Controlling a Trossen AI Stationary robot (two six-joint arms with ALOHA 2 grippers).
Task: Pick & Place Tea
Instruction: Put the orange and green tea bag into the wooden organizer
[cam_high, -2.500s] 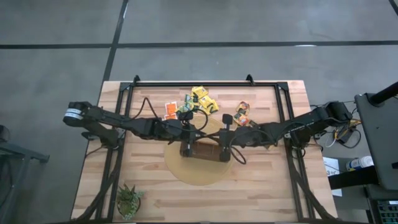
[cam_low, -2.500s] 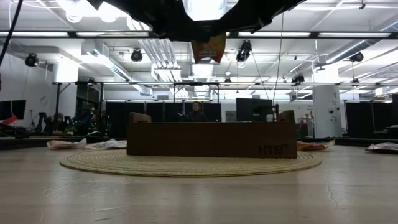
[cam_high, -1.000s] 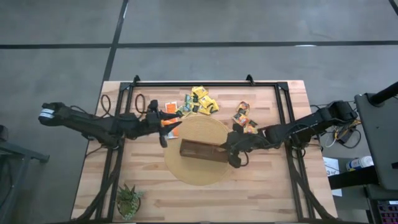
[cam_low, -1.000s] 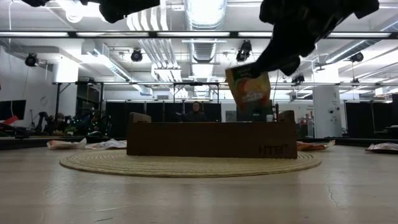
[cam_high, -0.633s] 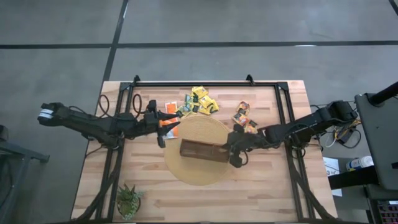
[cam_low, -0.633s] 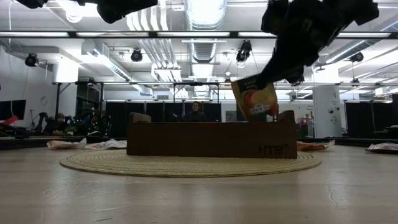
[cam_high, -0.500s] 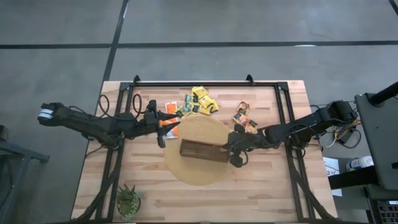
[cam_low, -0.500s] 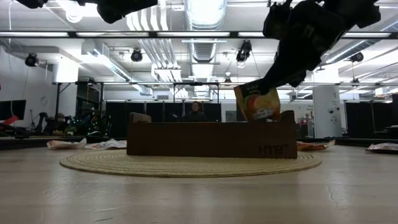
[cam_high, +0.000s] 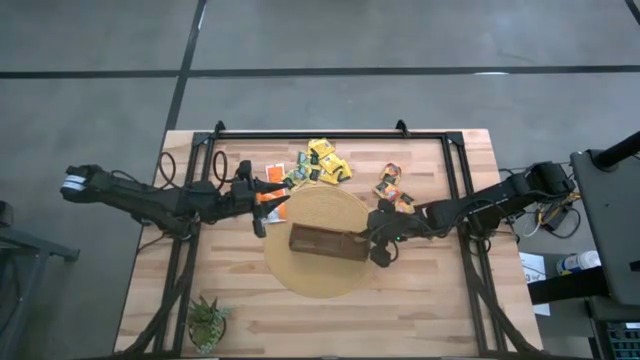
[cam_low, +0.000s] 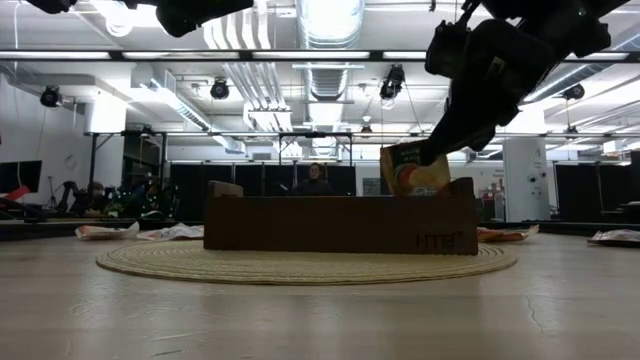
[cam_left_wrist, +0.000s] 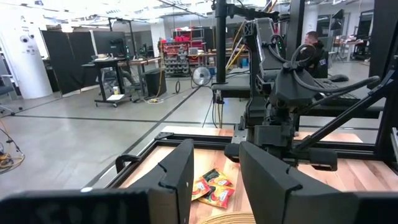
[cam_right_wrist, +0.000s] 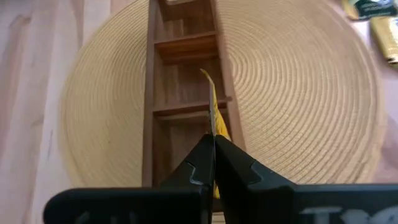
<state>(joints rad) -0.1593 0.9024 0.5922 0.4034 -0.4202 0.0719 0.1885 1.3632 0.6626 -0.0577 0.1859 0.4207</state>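
Observation:
A long dark-brown compartmented box (cam_high: 322, 241) lies on a round woven mat (cam_high: 300, 278) at the table's middle. My right gripper (cam_high: 377, 238) hangs over the box's right end, shut on an orange tea sachet (cam_low: 414, 170). Loose tea sachets lie flat on the table beyond the mat: orange ones (cam_high: 272, 174), yellow ones (cam_high: 326, 160) and orange-brown ones (cam_high: 390, 184). My left gripper (cam_high: 274, 198) hovers open at the mat's far-left rim, level, with nothing between its fingers (cam_left_wrist: 180, 177). My right gripper pinches the sachet's upper edge (cam_low: 428, 152) between its two fingers, one flat face against each finger (cam_right_wrist: 213, 124). The fingers slant down from the table's right side. The sachet hangs upright below them, its lower part sunk behind the wall of the box's right end.
A small green potted plant (cam_high: 208, 322) stands at the table's near-left corner. A black frame (cam_high: 330, 133) runs along the far edge and both sides of the table. A person (cam_low: 317, 178) sits in the room behind.
My right gripper has come down toward the box's right end, still shut on the orange sachet. The sachet, which hung clear above the box's rim, now has its lower part below that rim.

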